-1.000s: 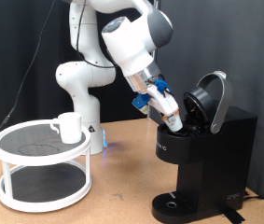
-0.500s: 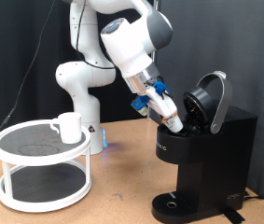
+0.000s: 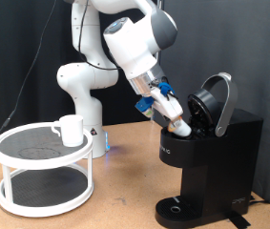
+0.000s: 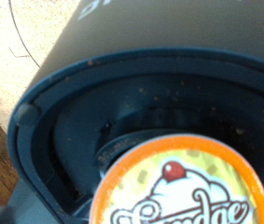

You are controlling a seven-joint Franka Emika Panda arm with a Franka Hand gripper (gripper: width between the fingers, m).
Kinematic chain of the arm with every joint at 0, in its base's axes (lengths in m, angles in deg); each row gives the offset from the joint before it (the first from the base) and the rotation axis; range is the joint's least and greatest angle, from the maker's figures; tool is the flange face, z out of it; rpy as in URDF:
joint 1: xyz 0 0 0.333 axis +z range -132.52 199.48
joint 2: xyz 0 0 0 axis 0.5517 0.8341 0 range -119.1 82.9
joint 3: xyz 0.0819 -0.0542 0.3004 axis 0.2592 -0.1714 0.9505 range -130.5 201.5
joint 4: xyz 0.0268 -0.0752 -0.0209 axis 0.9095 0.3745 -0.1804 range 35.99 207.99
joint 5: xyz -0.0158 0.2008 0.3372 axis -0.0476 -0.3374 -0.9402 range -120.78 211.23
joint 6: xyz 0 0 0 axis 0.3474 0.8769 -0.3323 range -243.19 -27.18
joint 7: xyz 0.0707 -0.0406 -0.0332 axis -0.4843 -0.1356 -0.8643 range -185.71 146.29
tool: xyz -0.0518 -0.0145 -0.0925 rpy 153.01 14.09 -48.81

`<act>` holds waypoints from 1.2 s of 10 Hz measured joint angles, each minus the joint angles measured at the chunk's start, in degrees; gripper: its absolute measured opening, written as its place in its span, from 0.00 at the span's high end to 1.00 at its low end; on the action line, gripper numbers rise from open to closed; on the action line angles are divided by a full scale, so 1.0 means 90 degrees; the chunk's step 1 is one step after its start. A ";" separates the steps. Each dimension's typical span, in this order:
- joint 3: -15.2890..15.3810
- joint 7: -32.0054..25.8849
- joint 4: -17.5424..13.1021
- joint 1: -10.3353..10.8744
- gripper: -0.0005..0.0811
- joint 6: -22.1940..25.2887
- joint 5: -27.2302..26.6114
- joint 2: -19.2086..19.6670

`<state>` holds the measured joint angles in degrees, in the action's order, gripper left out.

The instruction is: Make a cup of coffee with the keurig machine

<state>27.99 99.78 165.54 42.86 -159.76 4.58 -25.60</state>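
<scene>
Claw (image 3: 176, 118) releases orange-topped pod (image 4: 180, 189) over open black boxy keurig machine (image 3: 211, 153); white ceramic cup (image 3: 71, 130) on rack, nothing brewed.

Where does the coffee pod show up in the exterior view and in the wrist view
Exterior view: the pod is between the fingers of the gripper, at the open mouth of the keurig machine, right of centre.
Wrist view: the pod fills the lower middle, orange-rimmed printed top facing the camera.
Shared landmark: the machine's dark pod chamber.
</scene>
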 joint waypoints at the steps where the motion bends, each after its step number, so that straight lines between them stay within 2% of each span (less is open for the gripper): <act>1: 0.0003 0.0000 -0.0018 0.0010 0.21 0.0030 -0.0001 0.0000; 2: 0.0008 0.0000 -0.0026 0.0013 0.21 0.0049 -0.0001 0.0000; 3: 0.0011 0.0000 -0.0038 0.0014 0.11 0.0114 0.0000 0.0000; 7: 0.0015 -0.0015 -0.0103 0.0014 0.09 0.0893 0.0234 -0.0051; 12: 0.0090 -0.0018 -0.0049 0.0015 0.09 0.0928 0.0243 -0.0125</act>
<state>28.81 99.61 165.10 42.99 -151.42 6.77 -26.72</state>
